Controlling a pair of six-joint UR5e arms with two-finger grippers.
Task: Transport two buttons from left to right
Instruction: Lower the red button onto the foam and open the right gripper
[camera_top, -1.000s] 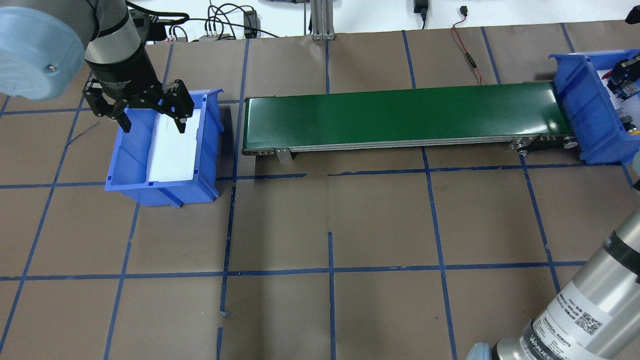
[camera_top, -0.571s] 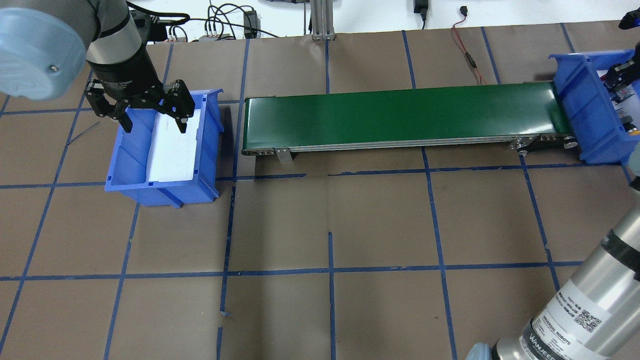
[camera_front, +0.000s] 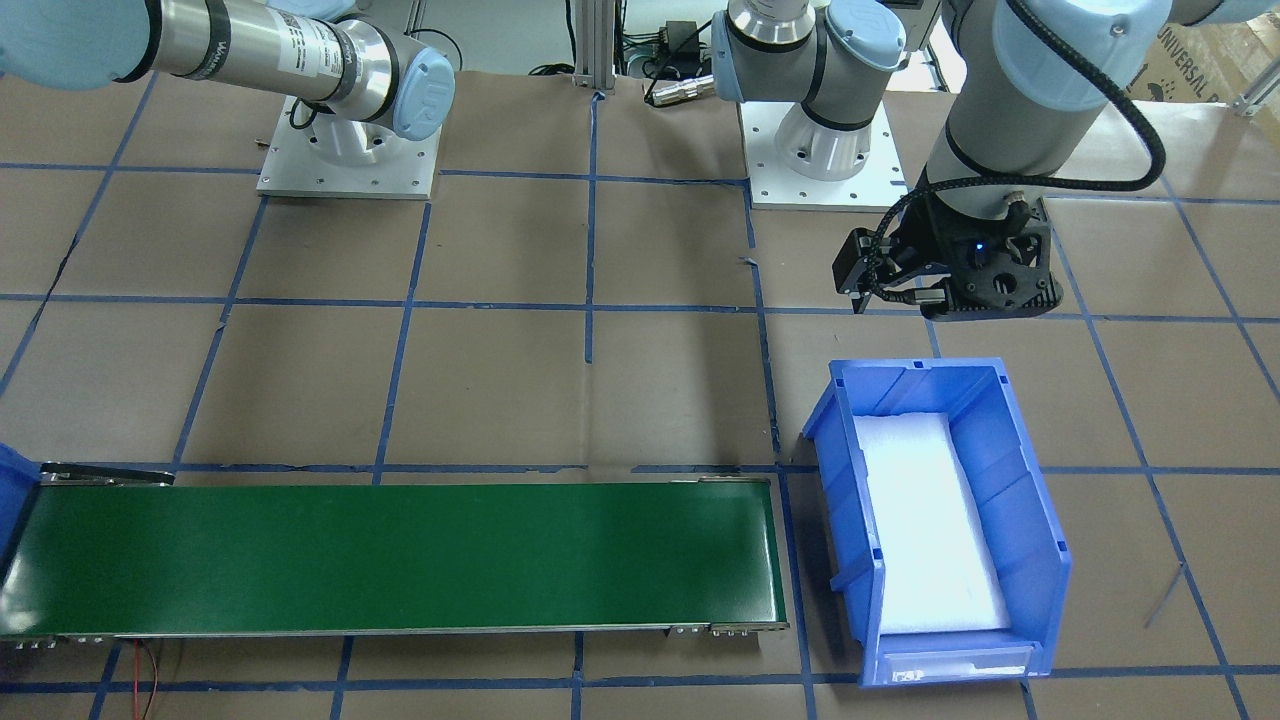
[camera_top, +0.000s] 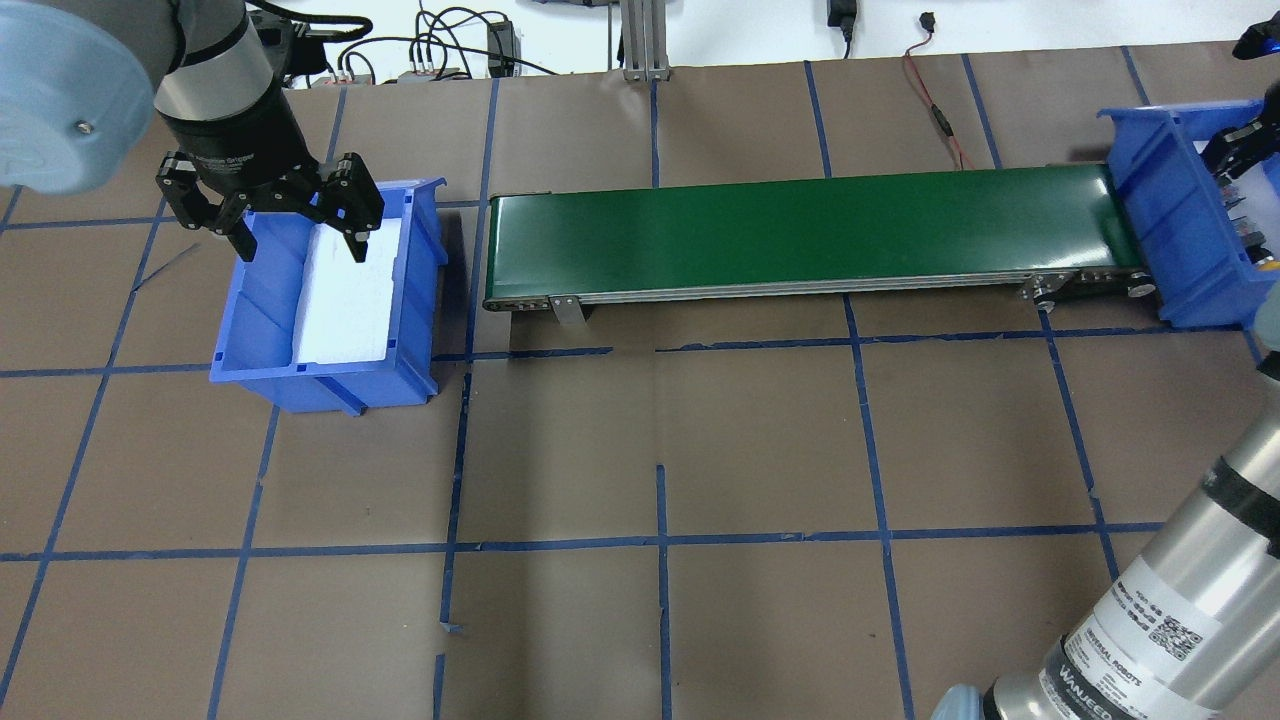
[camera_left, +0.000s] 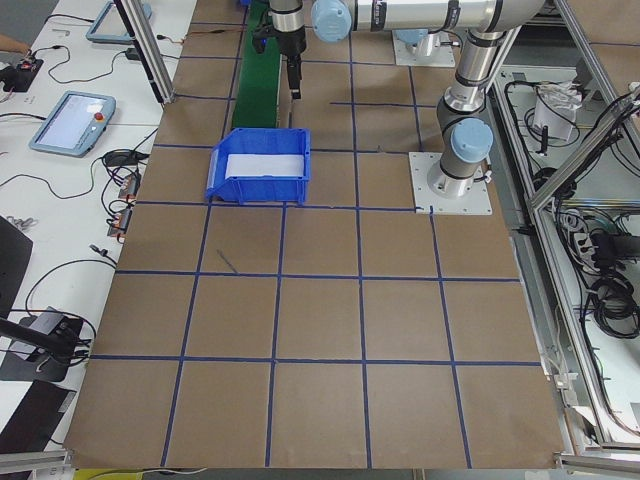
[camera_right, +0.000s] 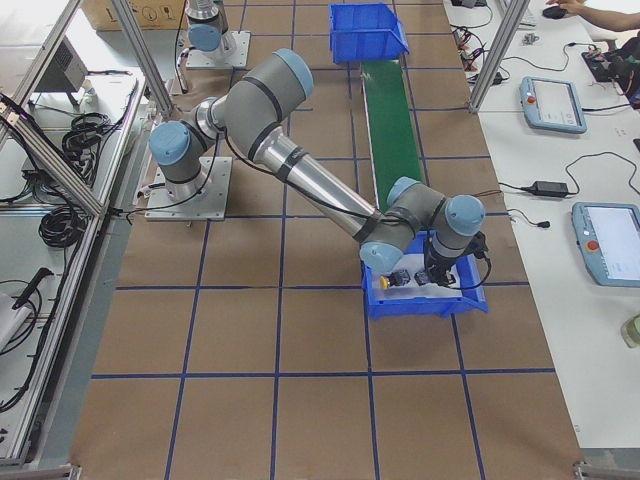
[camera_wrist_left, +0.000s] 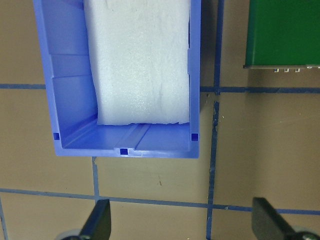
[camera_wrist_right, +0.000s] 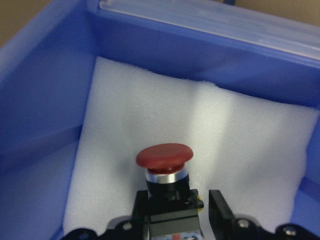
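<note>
- The left hand (camera_top: 302, 250) hangs above the robot-side end of a blue plastic bin (camera_top: 262, 330) on the left. Its two black fingers are spread wide with nothing between them.
- A white foam pad (camera_top: 345, 300) lies in that bin.
- A long green conveyor belt (camera_top: 800, 225) runs from beside this bin to a second blue plastic bin (camera_top: 1160, 220) at the right end. All of these stand on the brown-paper counter (camera_top: 660, 440), which is gridded with blue tape.
- The right hand (camera_wrist_right: 178, 196) is down inside the second bin, over its white foam lining (camera_wrist_right: 150, 100).
- The red mushroom-capped push-button (camera_wrist_right: 165, 154) sits between the right hand's fingers. One finger lies against its black body, while a thin strip of foam shows beside the other. I cannot tell whether the hand is clamped on it.
- The yellow-capped push-button (camera_right: 384, 283) lies in the same bin, just beside the right hand, on the robot's side.
</note>
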